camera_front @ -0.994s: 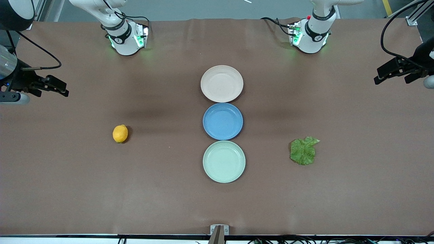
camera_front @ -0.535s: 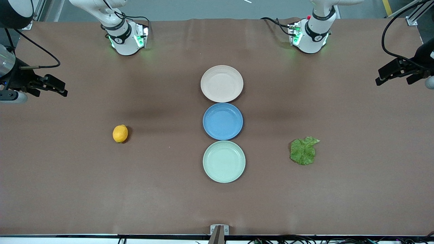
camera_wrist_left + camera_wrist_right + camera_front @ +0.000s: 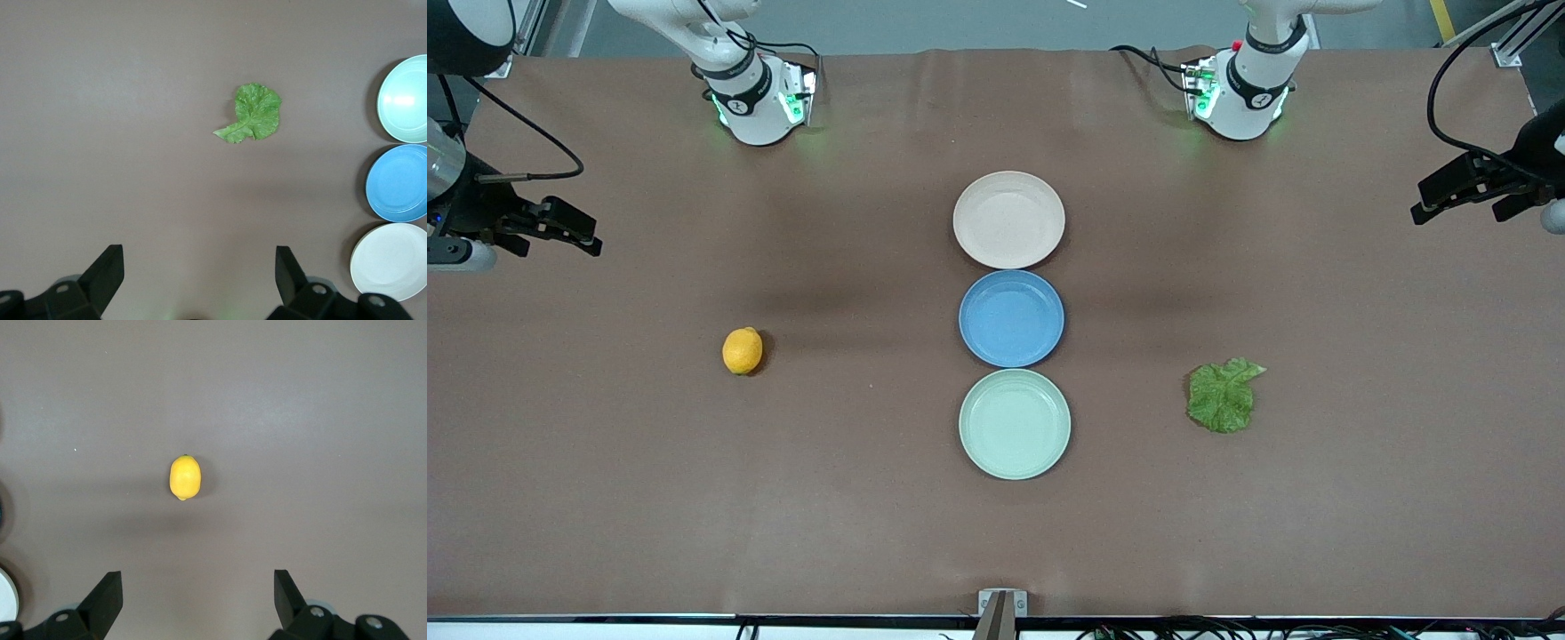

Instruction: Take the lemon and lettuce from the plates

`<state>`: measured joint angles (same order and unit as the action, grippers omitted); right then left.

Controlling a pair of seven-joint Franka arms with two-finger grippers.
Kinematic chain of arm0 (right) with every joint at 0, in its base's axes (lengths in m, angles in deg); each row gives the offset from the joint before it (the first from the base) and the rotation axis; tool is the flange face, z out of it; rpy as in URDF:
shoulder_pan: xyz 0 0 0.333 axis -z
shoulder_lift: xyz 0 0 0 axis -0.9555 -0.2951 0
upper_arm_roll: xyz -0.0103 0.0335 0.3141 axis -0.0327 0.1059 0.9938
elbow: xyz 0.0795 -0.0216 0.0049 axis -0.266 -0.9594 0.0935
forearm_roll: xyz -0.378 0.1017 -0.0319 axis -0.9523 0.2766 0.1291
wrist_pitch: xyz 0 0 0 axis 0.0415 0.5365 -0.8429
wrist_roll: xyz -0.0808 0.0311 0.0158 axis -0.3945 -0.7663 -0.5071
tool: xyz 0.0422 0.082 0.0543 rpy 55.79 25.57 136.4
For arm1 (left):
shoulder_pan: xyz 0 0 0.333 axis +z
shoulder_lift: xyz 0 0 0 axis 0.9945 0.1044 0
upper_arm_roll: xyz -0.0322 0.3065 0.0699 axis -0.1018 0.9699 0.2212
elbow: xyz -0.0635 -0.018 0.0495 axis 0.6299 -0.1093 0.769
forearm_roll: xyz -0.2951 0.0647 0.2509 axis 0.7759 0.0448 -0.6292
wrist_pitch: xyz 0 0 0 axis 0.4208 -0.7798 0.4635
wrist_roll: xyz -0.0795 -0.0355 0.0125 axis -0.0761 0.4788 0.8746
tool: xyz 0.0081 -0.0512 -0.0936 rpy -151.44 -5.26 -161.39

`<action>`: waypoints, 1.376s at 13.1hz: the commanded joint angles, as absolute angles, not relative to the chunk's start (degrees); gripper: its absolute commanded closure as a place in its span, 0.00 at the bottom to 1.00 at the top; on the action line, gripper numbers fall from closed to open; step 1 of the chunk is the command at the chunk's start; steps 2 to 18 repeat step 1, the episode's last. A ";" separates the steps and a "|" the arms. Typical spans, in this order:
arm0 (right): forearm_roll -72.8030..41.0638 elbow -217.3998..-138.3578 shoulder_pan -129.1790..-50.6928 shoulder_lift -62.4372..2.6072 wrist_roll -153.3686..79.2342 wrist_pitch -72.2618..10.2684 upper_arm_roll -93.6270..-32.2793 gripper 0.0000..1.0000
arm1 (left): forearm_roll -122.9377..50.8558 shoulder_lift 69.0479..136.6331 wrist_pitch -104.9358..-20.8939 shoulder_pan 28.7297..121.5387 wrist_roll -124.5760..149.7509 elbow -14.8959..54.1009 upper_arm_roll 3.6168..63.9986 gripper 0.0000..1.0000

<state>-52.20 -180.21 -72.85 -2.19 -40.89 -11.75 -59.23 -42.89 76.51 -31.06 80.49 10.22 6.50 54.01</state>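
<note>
The lemon [image 3: 743,351] lies on the bare table toward the right arm's end, off any plate; it also shows in the right wrist view [image 3: 185,477]. The lettuce [image 3: 1223,396] lies flat on the table toward the left arm's end, and shows in the left wrist view [image 3: 253,121]. The beige-pink plate [image 3: 1008,220] and the mint green plate [image 3: 1015,424] are empty. My right gripper [image 3: 596,242] is open and empty, up over the table's end, well away from the lemon [image 3: 197,575]. My left gripper [image 3: 1418,206] is open and empty over the other end [image 3: 200,252].
An empty blue plate [image 3: 1011,318] sits between the two task plates, the three in a row down the table's middle. The arm bases [image 3: 760,102] stand along the table's back edge. A small bracket [image 3: 1001,603] sits at the front edge.
Both grippers have stayed nearly still over their ends of the table. The lemon, lettuce and plates have not moved.
</note>
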 commanded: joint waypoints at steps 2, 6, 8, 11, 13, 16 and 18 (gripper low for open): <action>-52.72 -181.78 -71.96 -0.47 -40.08 -12.41 -58.56 0.00 | -43.80 75.37 -31.71 80.32 8.95 7.60 54.07 0.00; -52.72 -181.78 -71.96 -0.47 -40.08 -12.41 -58.56 0.00 | -43.80 75.37 -31.71 80.32 8.95 7.60 54.07 0.00; -52.72 -181.78 -71.96 -0.47 -40.08 -12.41 -58.56 0.00 | -43.80 75.37 -31.71 80.32 8.95 7.60 54.07 0.00; -52.72 -181.78 -71.96 -0.47 -40.08 -12.41 -58.56 0.00 | -43.80 75.37 -31.71 80.32 8.95 7.60 54.07 0.00; -52.72 -181.78 -71.96 -0.47 -40.08 -12.41 -58.56 0.00 | -43.80 75.37 -31.71 80.32 8.95 7.60 54.07 0.00; -52.72 -181.78 -71.96 -0.47 -40.08 -12.41 -58.56 0.00 | -43.80 75.37 -31.71 80.32 8.95 7.60 54.07 0.00; -52.72 -181.78 -71.96 -0.47 -40.08 -12.41 -58.56 0.00 | -43.80 75.37 -31.71 80.32 8.95 7.60 54.07 0.00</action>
